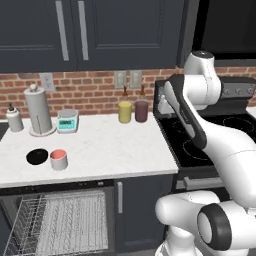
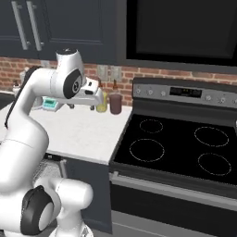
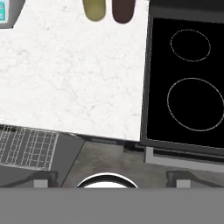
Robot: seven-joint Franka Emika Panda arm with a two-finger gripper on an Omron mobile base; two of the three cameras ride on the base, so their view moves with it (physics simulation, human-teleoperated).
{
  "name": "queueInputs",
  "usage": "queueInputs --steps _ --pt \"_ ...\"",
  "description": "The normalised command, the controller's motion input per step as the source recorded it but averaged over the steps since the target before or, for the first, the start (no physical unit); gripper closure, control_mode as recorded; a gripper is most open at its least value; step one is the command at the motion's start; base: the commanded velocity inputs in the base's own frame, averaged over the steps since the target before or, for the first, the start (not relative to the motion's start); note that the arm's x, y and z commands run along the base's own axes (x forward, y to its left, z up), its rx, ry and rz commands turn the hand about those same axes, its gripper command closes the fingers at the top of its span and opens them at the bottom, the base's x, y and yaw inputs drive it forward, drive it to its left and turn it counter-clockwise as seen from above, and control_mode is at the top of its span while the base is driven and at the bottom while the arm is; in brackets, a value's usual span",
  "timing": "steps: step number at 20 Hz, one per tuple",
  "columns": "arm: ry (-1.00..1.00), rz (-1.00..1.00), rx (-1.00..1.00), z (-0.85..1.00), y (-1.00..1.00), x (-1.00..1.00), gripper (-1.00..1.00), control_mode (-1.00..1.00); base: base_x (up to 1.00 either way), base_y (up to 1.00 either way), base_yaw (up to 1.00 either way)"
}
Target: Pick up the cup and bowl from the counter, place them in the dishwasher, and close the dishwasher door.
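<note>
While cup [image 1: 58, 159] and bowl [image 1: 37, 156] sit side by side, just apart, on counter [image 1: 110, 150] w/ dishwasher [image 1: 60, 222] open below, job looks barely begun: approach step. Next: swing arm left, drop over cup. Gripper [image 2: 98, 94] hangs high near stove [image 2: 180, 148], jaws wide apart, holding nothing, touching nothing.

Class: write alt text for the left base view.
A black bowl and a grey cup sit apart on the white counter, above the open dishwasher with its wire rack; the white robot arm rises at right.
</note>
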Motion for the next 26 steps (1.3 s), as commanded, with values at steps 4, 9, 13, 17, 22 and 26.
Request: queueInputs --steps 4,9,13,17,22,26 --pt "0.00 0.00 0.00 0.00 0.00 0.00 -1.00 1.00 0.00 0.00 0.60" --pt "0.00 0.00 0.00 0.00 0.00 0.00 -1.00 1.00 0.00 0.00 0.63" --pt "0.00 0.00 0.00 0.00 0.00 0.00 -1.00 1.00 0.00 -0.04 0.62" --pt "0.00 0.00 0.00 0.00 0.00 0.00 -1.00 1.00 0.03 -0.04 0.59" --pt "0.00 0.00 0.00 0.00 0.00 0.00 -1.00 1.00 0.14 -0.05 0.52" --pt "0.00 0.00 0.00 0.00 0.00 0.00 -1.00 1.00 0.29 -0.15 0.43"
